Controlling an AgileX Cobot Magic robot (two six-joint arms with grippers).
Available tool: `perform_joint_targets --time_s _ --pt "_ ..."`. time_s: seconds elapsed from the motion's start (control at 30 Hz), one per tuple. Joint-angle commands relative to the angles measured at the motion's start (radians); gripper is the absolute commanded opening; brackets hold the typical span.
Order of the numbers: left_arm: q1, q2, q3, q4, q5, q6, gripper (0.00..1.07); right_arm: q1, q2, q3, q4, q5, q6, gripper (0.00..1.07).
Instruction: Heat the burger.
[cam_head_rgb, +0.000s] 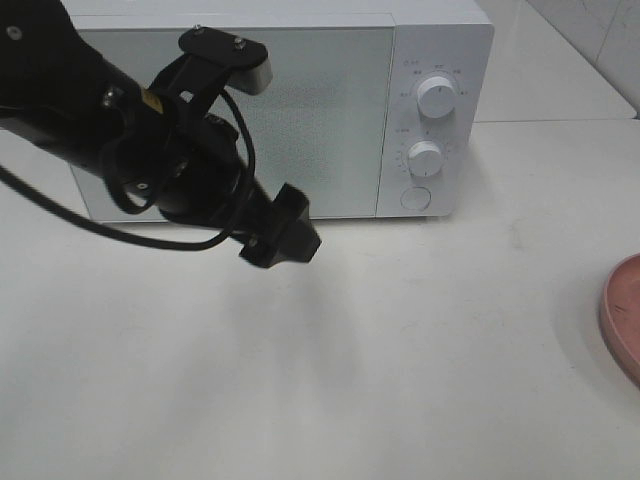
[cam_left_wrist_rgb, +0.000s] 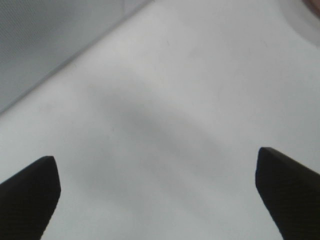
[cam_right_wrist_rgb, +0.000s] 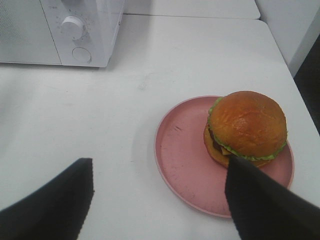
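White laminate makes up the surface (cam_head_rgb: 400, 340), and a white microwave (cam_head_rgb: 330, 110) stands at its back with its door shut. Two round knobs sit one above the other on the control panel at the microwave's right side, the upper knob (cam_head_rgb: 437, 96) above the lower knob (cam_head_rgb: 425, 158), with a round button (cam_head_rgb: 415, 197) beneath them.

In the high view the left arm (cam_head_rgb: 130, 130) reaches across the front of the microwave door, a black cable looping under it. The left hand (cam_left_wrist_rgb: 157, 195) hangs over bare surface just in front of the microwave; its wrist view shows both dark fingers (cam_left_wrist_rgb: 30, 195) spread wide apart with nothing between them, so it is open and empty.

The burger (cam_right_wrist_rgb: 247, 129) sits on a round pink plate (cam_right_wrist_rgb: 185, 160), off toward the side of the plate that lies farther from the microwave. Its glossy golden-brown bun tops green lettuce, with a bit of yellow cheese showing at the lower edge. The plate rests on the surface well apart from the microwave, to its right; in the high view only the plate's edge shows at the right border, and the burger itself is out of that view.

The right hand (cam_right_wrist_rgb: 160, 200) hovers above the plate's near side, its two dark fingers held apart and gripping nothing. One finger's tip overlaps the burger's lower edge in the wrist view; whether it touches I cannot tell.
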Motion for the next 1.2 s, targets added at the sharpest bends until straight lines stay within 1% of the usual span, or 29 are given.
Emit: perform_joint_targets --time_s 0.03,0.07,0.1,0.13,0.2,0.23,0.27,0.3,0.33,0.4,0.47,0.5,0.6,0.63,0.67,0.7,0.77,0.8,0.83,0.87,0.9,0.93,0.97,1.03,1.07,1.1,1.13,1.17,1.2 --pt "0.002 -0.036 0.004 0.043 0.130 -0.022 1.00 -0.007 -0.030 0.000 -0.002 0.001 0.006 0.74" --pt "0.002 -0.059 0.004 0.075 0.206 -0.072 1.00 -0.007 -0.030 0.000 -0.002 0.001 0.005 0.74" --pt "0.002 -0.067 0.004 0.099 0.241 -0.099 1.00 -0.007 -0.030 0.000 -0.002 0.001 0.005 0.74" --pt "0.002 -0.067 0.004 0.099 0.241 -0.099 1.00 -0.007 -0.030 0.000 -0.002 0.001 0.005 0.74" --pt "0.002 -0.109 0.004 0.227 0.348 -0.254 1.00 -0.007 -0.030 0.000 -0.002 0.001 0.004 0.74" --pt "0.002 -0.109 0.004 0.227 0.348 -0.254 1.00 -0.007 -0.030 0.000 -0.002 0.001 0.004 0.74" --pt "0.002 -0.118 0.004 0.257 0.377 -0.295 1.00 -0.007 -0.030 0.000 -0.002 0.001 0.004 0.74" --pt "0.002 -0.138 0.004 0.332 0.430 -0.361 1.00 -0.007 -0.030 0.000 -0.002 0.001 0.004 0.74" --pt "0.002 -0.138 0.004 0.332 0.430 -0.361 1.00 -0.007 -0.030 0.000 -0.002 0.001 0.004 0.74" --pt "0.003 -0.170 0.004 0.407 0.493 -0.439 1.00 -0.007 -0.030 0.000 -0.002 0.001 0.004 0.74" --pt "0.014 -0.183 0.004 0.415 0.507 -0.448 1.00 -0.007 -0.030 0.000 -0.002 0.001 0.004 0.74" --pt "0.045 -0.206 0.004 0.403 0.533 -0.446 1.00 -0.007 -0.030 0.000 -0.002 0.001 0.004 0.74" --pt "0.071 -0.220 0.004 0.394 0.548 -0.445 1.00 -0.007 -0.030 0.000 -0.002 0.001 0.004 0.74" --pt "0.137 -0.248 0.004 0.365 0.571 -0.419 1.00 -0.007 -0.030 0.000 -0.002 0.001 0.004 0.74" --pt "0.167 -0.264 0.004 0.346 0.589 -0.401 1.00 -0.007 -0.030 0.000 -0.002 0.001 0.004 0.74" --pt "0.167 -0.264 0.004 0.346 0.589 -0.401 1.00 -0.007 -0.030 0.000 -0.002 0.001 0.004 0.74" --pt "0.327 -0.332 0.004 0.292 0.657 -0.302 1.00 -0.007 -0.030 0.000 -0.002 0.001 0.004 0.74" --pt "0.327 -0.332 0.004 0.292 0.657 -0.302 1.00 -0.007 -0.030 0.000 -0.002 0.001 0.004 0.74" --pt "0.373 -0.348 0.004 0.287 0.671 -0.286 1.00 -0.007 -0.030 0.000 -0.002 0.001 0.004 0.74" --pt "0.452 -0.380 0.004 0.285 0.701 -0.266 1.00 -0.007 -0.030 0.000 -0.002 0.001 0.004 0.74" --pt "0.452 -0.380 0.004 0.285 0.701 -0.266 1.00 -0.007 -0.030 0.000 -0.002 0.001 0.004 0.74" --pt "0.495 -0.397 0.005 0.285 0.714 -0.259 1.00 -0.007 -0.030 0.000 -0.002 0.001 0.004 0.74" --pt "0.495 -0.397 0.005 0.285 0.714 -0.259 1.00 -0.007 -0.030 0.000 -0.002 0.001 0.004 0.74" --pt "0.637 -0.476 0.050 0.282 0.743 -0.252 1.00 -0.007 -0.030 0.000 -0.002 0.001 0.004 0.74" --pt "0.637 -0.476 0.050 0.282 0.743 -0.252 1.00 -0.007 -0.030 0.000 -0.002 0.001 0.004 0.74" --pt "0.685 -0.522 0.092 0.279 0.743 -0.261 1.00 -0.007 -0.030 0.000 -0.002 0.001 0.004 0.74" --pt "0.685 -0.522 0.092 0.279 0.743 -0.261 1.00 -0.007 -0.030 0.000 -0.002 0.001 0.004 0.74" --pt "0.707 -0.545 0.116 0.279 0.743 -0.266 1.00 -0.007 -0.030 0.000 -0.002 0.001 0.004 0.74" --pt "0.731 -0.608 0.166 0.281 0.740 -0.271 1.00 -0.007 -0.030 0.000 -0.002 0.001 0.004 0.74"
